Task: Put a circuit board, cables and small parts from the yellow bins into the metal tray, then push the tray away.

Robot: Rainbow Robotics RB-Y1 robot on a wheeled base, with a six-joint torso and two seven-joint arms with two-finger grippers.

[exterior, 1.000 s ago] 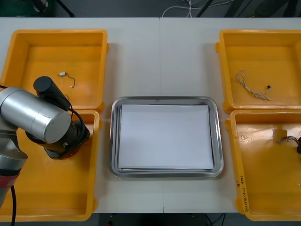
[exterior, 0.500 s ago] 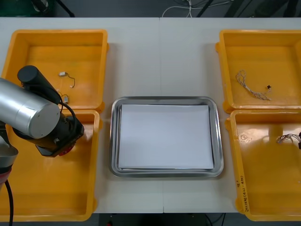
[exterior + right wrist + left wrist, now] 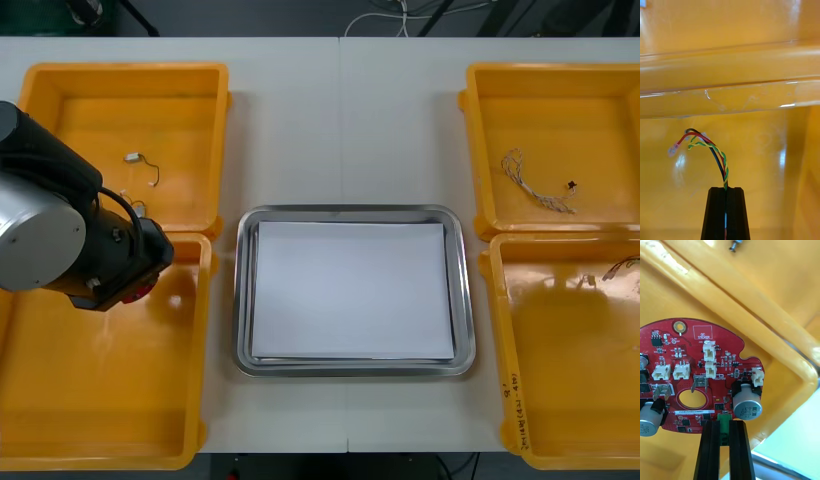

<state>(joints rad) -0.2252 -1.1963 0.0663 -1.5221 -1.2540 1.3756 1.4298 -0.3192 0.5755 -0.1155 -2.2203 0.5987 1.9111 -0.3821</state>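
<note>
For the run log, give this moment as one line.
left gripper: jaws shut on circuit board, over left near bin | right gripper: jaws shut on red and yellow cable | metal tray: white inside

- You are looking down at a light table (image 3: 340,120) that is carrying four bins and a tray.
- The far left bin (image 3: 175,110) and near left bin (image 3: 100,400), both yellow, are sitting one just behind the other.
- The far right bin (image 3: 560,100) and near right bin (image 3: 570,400) are mirroring them.
- The metal tray (image 3: 243,300), white inside, is lying between the pairs.
</note>
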